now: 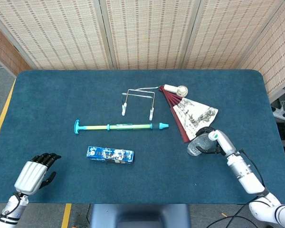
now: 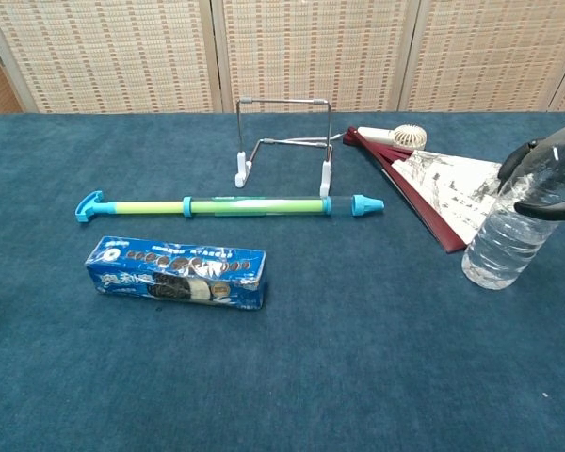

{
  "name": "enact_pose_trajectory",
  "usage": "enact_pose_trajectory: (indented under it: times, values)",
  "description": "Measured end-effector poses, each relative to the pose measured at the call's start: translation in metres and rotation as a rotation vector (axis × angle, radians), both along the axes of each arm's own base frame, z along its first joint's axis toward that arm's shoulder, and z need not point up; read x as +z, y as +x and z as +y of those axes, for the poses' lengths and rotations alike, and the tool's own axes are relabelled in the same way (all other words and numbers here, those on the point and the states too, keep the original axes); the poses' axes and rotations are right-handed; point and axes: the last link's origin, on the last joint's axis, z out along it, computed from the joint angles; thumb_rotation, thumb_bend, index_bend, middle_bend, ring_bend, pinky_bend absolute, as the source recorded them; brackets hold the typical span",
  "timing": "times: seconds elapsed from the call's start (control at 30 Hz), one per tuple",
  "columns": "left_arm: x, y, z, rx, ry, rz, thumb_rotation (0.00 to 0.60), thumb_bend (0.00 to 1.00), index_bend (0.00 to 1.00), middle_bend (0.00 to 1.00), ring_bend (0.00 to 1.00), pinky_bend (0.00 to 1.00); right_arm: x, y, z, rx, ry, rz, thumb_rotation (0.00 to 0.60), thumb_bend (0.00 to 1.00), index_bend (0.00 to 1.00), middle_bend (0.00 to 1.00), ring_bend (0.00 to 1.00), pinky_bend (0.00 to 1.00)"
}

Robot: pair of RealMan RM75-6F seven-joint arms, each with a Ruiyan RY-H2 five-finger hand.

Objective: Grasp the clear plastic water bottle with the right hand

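Bottle held at the table's right side

Left hand point(image 1: 33, 173) rests low at the near left edge, dark fingers point(image 1: 46, 157) curled in, holding nothing. Right hand point(image 1: 217, 142) wraps its black fingers point(image 2: 544, 209) round the clear plastic water bottle point(image 2: 520, 226), which stands just beside the folding fan point(image 1: 192, 115).

I see the clear plastic water bottle point(image 2: 523, 226) at the right edge of the chest view, standing on the blue desk point(image 2: 358, 358), leaning slightly right. It is ribbed, transparent, white-capped. Dark fingers point(image 2: 546, 209) wrap its upper body.
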Motion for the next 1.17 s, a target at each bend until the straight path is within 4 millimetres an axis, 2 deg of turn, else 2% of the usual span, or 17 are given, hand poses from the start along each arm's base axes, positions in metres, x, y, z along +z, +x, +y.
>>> enact_pose_trajectory:
  times: [0.07,0.23,0.5,0.67,0.93,1.17]
  values:
    - [0.000,0.000,0.000,0.000,0.000,0.002,0.600,0.36,0.26,0.26,0.26,0.42,0.002,0.000,0.001,0.013,-0.006,0.006,0.600,0.21,0.04,0.10,0.00,0.11]
    - [0.000,0.000,0.000,-0.002,0.000,0.003,0.600,0.36,0.26,0.26,0.26,0.42,0.010,0.000,0.003,0.036,-0.026,-0.007,0.600,0.14,0.00,0.01,0.00,0.10]
    - [0.000,0.000,0.000,0.000,0.001,0.001,0.600,0.36,0.26,0.26,0.26,0.42,0.020,-0.001,0.010,0.060,-0.040,-0.017,0.600,0.10,0.00,0.00,0.00,0.09]
    - [0.001,-0.002,0.001,0.003,0.002,0.000,0.600,0.36,0.26,0.26,0.26,0.42,0.049,-0.001,0.025,0.125,-0.112,0.017,0.600,0.10,0.00,0.00,0.00,0.09]
    - [0.001,-0.001,0.000,0.003,0.007,-0.004,0.600,0.36,0.26,0.26,0.26,0.42,0.085,-0.007,0.064,0.160,-0.240,0.319,0.600,0.10,0.00,0.00,0.00,0.09]
    - [0.000,0.002,0.000,-0.005,0.005,0.000,0.600,0.36,0.26,0.26,0.26,0.42,0.105,-0.004,0.100,0.119,-0.345,0.611,0.600,0.10,0.00,0.00,0.00,0.09]
